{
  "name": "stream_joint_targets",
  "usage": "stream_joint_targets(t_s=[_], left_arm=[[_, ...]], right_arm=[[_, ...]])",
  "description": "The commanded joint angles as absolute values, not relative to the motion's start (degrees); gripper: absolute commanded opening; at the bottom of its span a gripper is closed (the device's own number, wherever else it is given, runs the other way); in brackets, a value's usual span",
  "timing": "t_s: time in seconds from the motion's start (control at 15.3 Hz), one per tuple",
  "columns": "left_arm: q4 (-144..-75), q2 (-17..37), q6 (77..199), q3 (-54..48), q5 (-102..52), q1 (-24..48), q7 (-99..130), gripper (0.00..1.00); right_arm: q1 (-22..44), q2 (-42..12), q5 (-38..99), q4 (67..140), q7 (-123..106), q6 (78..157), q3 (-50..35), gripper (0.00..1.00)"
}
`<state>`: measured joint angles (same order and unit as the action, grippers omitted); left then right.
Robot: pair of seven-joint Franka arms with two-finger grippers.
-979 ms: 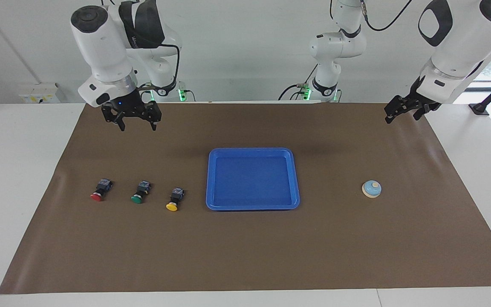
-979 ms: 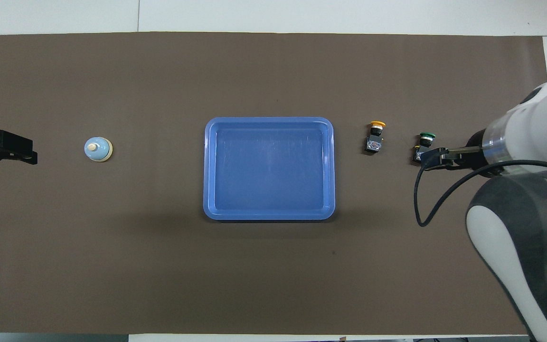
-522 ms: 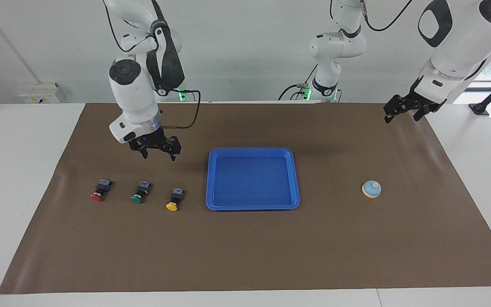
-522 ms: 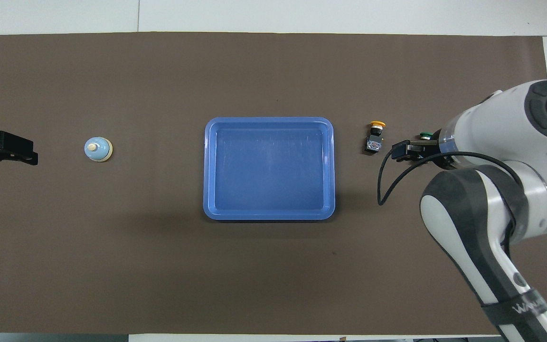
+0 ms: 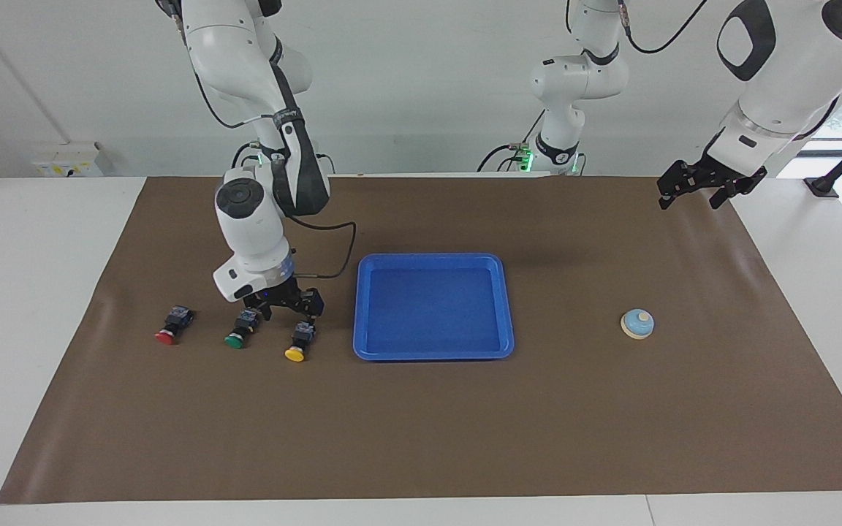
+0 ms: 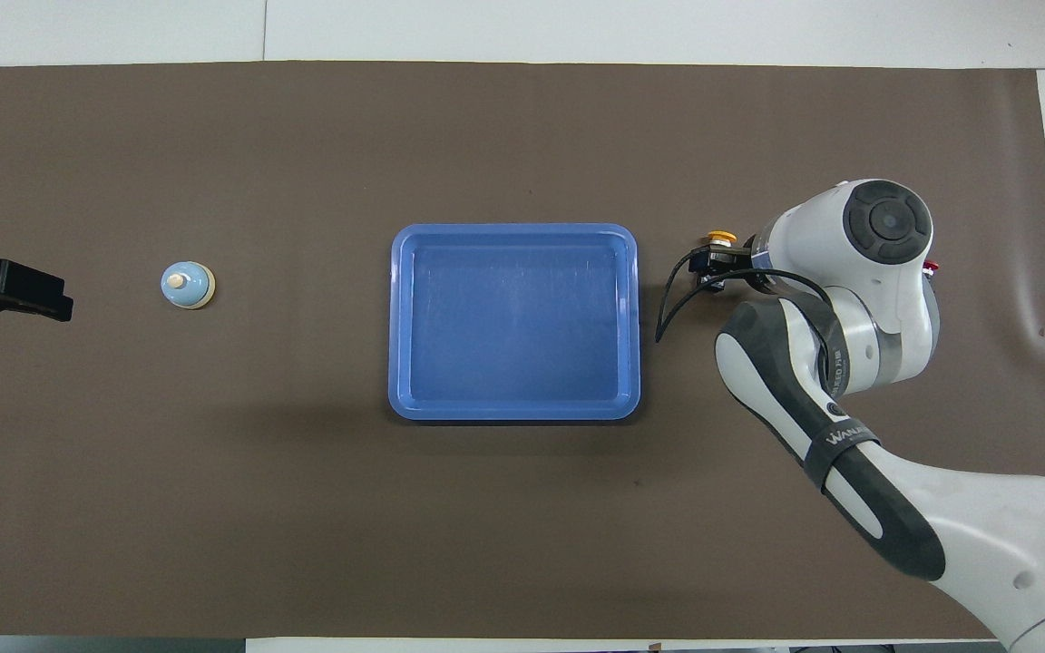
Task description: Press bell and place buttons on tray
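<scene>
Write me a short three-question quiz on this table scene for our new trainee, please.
1. True or false: the blue tray already holds a button.
2. Which button lies nearest the tray: A the red button, B the green button, C the yellow button?
3. Fill in: the right gripper is low over the ____ button, while the left gripper waits up by the bell's end of the table.

Key: 1 false. 2 C. 3 yellow; its open fingers have not closed on it.

Both arms (image 5: pixel 253 219) are glossy white with dark grey joint covers, black cables and black grippers (image 5: pixel 286 305).
</scene>
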<state>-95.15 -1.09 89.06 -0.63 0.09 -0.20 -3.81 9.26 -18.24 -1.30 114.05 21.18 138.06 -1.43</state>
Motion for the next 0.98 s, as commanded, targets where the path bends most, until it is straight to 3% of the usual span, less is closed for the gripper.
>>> stream_joint_targets(t_s=[0.0, 0.52, 0.59, 0.78, 0.85, 0.91], left_arm=[[-94.13, -1.23, 88.16, 0.09, -0.79, 0.35, -4.40, 1.00], [-94.13, -1.23, 88.15, 0.18, -0.79, -0.18, -4.31, 1.00], [-94.13, -1.23, 88.15, 0.18, -0.79, -0.18, -4.31, 1.00], [-94.13, -1.23, 88.15, 0.18, -0.79, -0.18, -4.31, 1.00], [-94.13, -1.23, 88.15, 0.18, -0.79, -0.18, -4.31, 1.00], [-94.13, -1.23, 88.15, 0.18, -0.79, -0.18, -4.31, 1.00]], right_arm=[[9.23, -20.21, -1.67, 112.07, 22.41, 139.83, -1.58, 1.00], [10.90, -23.20, -1.76, 111.18, 23.82, 141.94, -1.49, 0.99], [10.72, -23.20, -1.76, 111.18, 23.73, 141.94, -1.49, 0.88], [10.72, -23.20, -1.76, 111.18, 23.91, 141.59, -1.49, 0.13], [10.72, -23.20, -1.76, 111.18, 23.91, 141.42, -1.49, 0.00], [10.81, -23.20, -1.76, 111.18, 23.82, 141.33, -1.49, 0.00]])
